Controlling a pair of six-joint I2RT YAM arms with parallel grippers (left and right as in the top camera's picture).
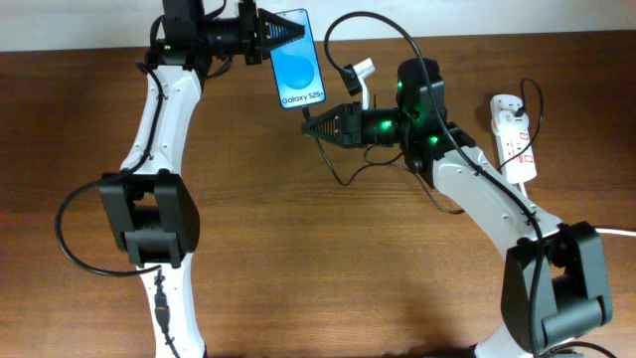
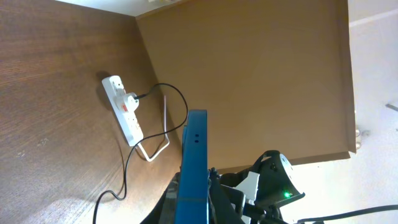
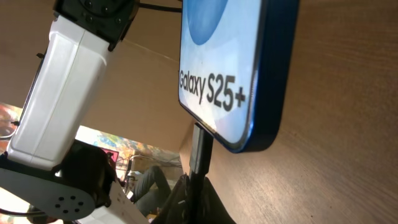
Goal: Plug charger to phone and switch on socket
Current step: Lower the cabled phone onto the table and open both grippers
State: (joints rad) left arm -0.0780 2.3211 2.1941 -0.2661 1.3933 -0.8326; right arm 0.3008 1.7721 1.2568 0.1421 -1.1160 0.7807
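We are on the plugging step. Our left gripper (image 1: 270, 38) pinches the Galaxy S25+ phone (image 1: 298, 62), and our right gripper (image 1: 310, 126) pinches the charger plug (image 3: 199, 148) at the phone's bottom edge. Next, we judge, comes a straight push into the port. The socket (image 1: 514, 134), well right of the phone, comes after.

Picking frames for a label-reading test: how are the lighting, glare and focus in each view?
Overhead: even light, sharp, phone text readable, soft shadows on the table. Left wrist: socket clear, floor past the table edge blown out. Right wrist: phone very close, text legible but slightly soft, screen glow pale.
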